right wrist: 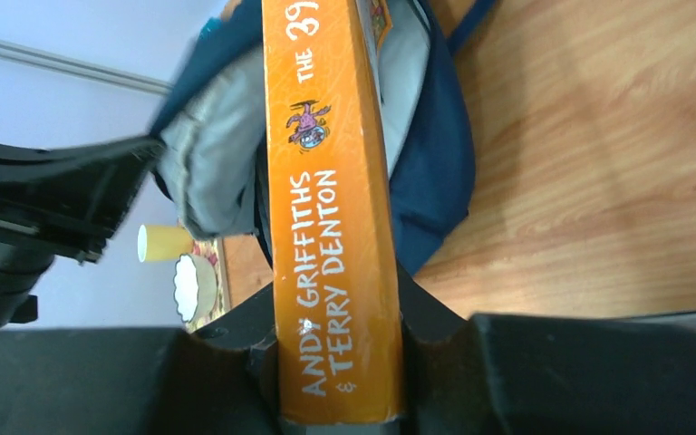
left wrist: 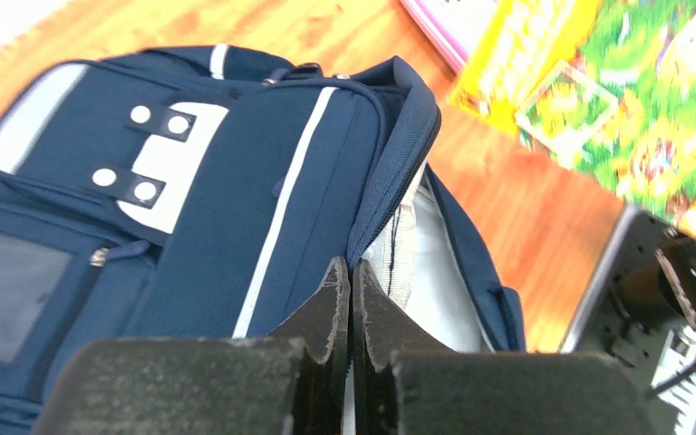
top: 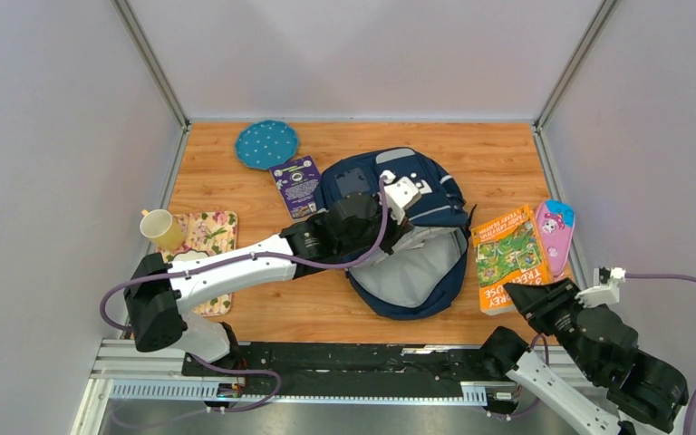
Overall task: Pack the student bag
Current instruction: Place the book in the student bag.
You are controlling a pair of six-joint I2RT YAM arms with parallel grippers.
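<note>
Judging nothing packed yet, I have the left hand (left wrist: 349, 272) pinched together at the student bag's (left wrist: 263, 181) rim, the right hand (right wrist: 337, 306) clamped on the orange book (right wrist: 326, 181).

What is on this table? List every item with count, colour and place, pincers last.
backpack: one, navy with grey lining, table centre, lying open
book: one, orange and yellow, right of the backpack
pencil case: one, pink, right of the book
round dotted disc: one, blue with white dots, far left corner area
card: one, purple, between the disc and the backpack
cup: one, yellow, left side, at the mat's edge
mat: one, floral, left side, partly under the left arm
table: one, wood-brown
left pincer: one, black, shut at the rim of the backpack's opening
right pincer: one, black, closed on the book's near end
</note>
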